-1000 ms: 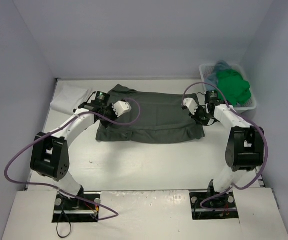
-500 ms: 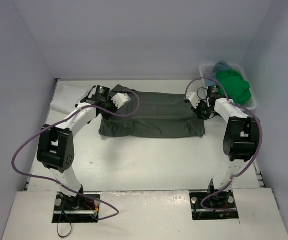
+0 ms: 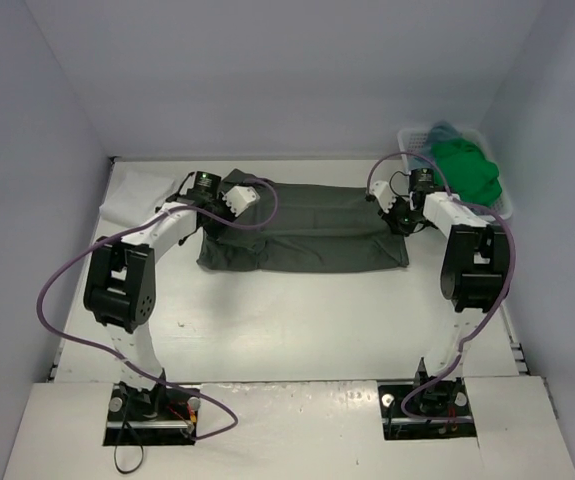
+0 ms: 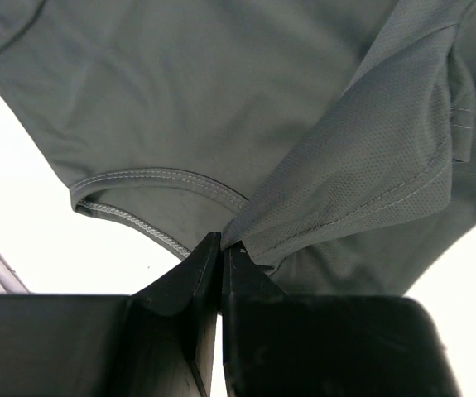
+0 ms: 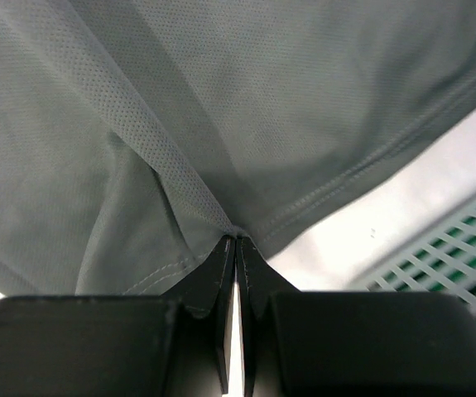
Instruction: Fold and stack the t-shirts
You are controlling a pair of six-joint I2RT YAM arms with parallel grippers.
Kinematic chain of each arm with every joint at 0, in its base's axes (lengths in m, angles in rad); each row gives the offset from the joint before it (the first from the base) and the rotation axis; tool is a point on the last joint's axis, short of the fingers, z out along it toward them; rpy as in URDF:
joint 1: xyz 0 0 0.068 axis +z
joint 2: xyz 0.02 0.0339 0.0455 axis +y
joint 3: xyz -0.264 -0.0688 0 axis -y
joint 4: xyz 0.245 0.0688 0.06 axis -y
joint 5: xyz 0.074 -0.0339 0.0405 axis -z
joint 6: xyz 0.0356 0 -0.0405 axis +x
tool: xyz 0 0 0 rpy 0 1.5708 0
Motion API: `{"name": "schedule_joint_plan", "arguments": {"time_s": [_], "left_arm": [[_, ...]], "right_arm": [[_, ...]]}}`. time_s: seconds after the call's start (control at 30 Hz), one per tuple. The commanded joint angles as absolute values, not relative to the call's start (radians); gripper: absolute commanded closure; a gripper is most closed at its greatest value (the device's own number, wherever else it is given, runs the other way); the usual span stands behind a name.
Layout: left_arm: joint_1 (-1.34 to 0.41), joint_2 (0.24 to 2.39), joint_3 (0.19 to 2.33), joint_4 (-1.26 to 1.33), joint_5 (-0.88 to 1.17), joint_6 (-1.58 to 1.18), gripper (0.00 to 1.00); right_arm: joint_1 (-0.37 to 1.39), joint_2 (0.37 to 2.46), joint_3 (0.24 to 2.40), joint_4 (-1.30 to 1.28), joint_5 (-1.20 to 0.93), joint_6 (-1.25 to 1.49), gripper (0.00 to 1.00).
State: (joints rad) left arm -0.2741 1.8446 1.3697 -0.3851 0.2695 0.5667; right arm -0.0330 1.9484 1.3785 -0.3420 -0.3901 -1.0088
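Note:
A dark grey t-shirt (image 3: 307,245) lies across the back of the table, doubled over along its length. My left gripper (image 3: 237,196) is about midway along its left end, shut on a fold of the grey cloth (image 4: 345,182) beside the collar (image 4: 151,176). About midway along the right end my right gripper (image 3: 388,207) is shut on a pinch of the same shirt (image 5: 221,83) near its stitched hem. A white t-shirt (image 3: 137,195) lies at the far left. A bright green t-shirt (image 3: 464,172) and a teal-blue one (image 3: 445,130) sit in the basket.
The white lattice basket (image 3: 502,208) stands at the back right, close to the right gripper, and its rim (image 5: 461,248) shows in the right wrist view. Grey walls close in the table on three sides. Purple cables loop from both arms.
Both grippers have carried their grey cloth toward the back wall, and both arms now reach further back. The shirt's near edge has drawn back with them, leaving a narrower band.

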Motion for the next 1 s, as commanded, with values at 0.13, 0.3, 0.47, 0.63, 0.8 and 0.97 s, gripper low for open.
{"name": "schedule_joint_plan", "arguments": {"time_s": [0.13,0.3,0.47,0.63,0.8,0.97], "left_arm": [[-0.262,1.873,1.425,-0.296,0.196,0.540,1.00],[-0.262,1.885,1.433,-0.269,0.156,0.506,0.74],[-0.262,1.888,1.459,-0.267,0.147,0.462,0.57],[-0.262,1.867,1.514,-0.300,0.132,0.472,0.53],[-0.262,1.859,1.583,-0.357,0.114,0.505,0.52],[-0.262,1.864,1.664,-0.393,0.106,0.520,0.52]], "right_arm": [[-0.006,1.983,1.399,-0.230,-0.342,-0.916,0.80],[0.040,1.948,1.327,-0.134,-0.296,-0.844,0.67],[0.046,1.921,1.316,-0.084,-0.279,-0.790,0.66],[0.045,1.898,1.351,-0.072,-0.267,-0.769,0.65],[0.045,1.902,1.416,-0.101,-0.229,-0.758,0.61],[0.048,1.917,1.506,-0.107,-0.167,-0.733,0.60]]}}
